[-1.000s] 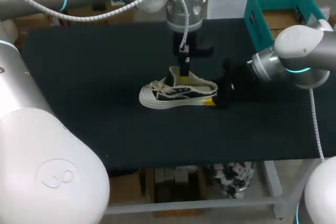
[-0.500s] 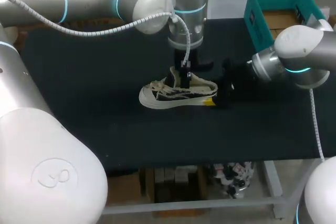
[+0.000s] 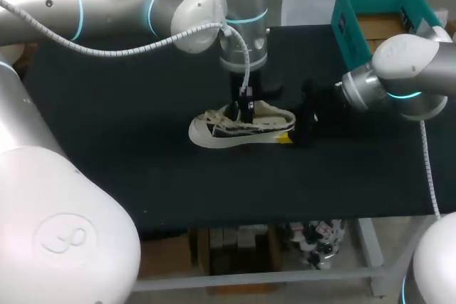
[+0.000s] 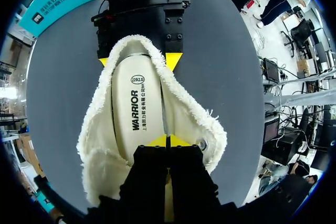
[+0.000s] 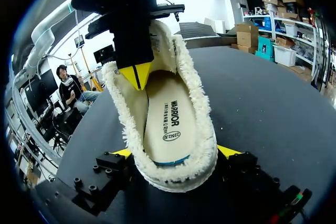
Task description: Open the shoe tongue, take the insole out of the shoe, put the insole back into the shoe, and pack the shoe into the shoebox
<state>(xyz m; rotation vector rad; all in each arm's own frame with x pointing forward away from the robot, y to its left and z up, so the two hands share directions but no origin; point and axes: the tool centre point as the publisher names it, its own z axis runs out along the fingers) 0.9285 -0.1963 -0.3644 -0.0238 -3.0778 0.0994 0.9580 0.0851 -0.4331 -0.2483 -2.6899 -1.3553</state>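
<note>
A white low sneaker (image 3: pixel 235 127) with fleecy lining lies mid-table, toe to the left. Its cream insole (image 4: pixel 137 114) lies flat inside. My right gripper (image 3: pixel 296 127) stands at the heel, its yellow fingertips (image 5: pixel 228 150) set wide and pressing both sides of the heel. My left gripper (image 3: pixel 246 110) comes straight down into the shoe's opening. It is shut, tips (image 4: pixel 168 141) together beside the insole's edge, at the shoe's side wall, with nothing seen between them. In the right wrist view the left gripper (image 5: pixel 135 74) points down beside the insole (image 5: pixel 168 121).
The teal shoebox (image 3: pixel 377 12) stands open at the back right corner, with a white lid-like piece (image 3: pixel 306 3) beside it. Black table surface (image 3: pixel 107 105) lies bare to the left of and in front of the shoe.
My left arm has come down and a little to the left, lowering its shut gripper into the shoe's opening. The shoe and the right arm have stayed put.
</note>
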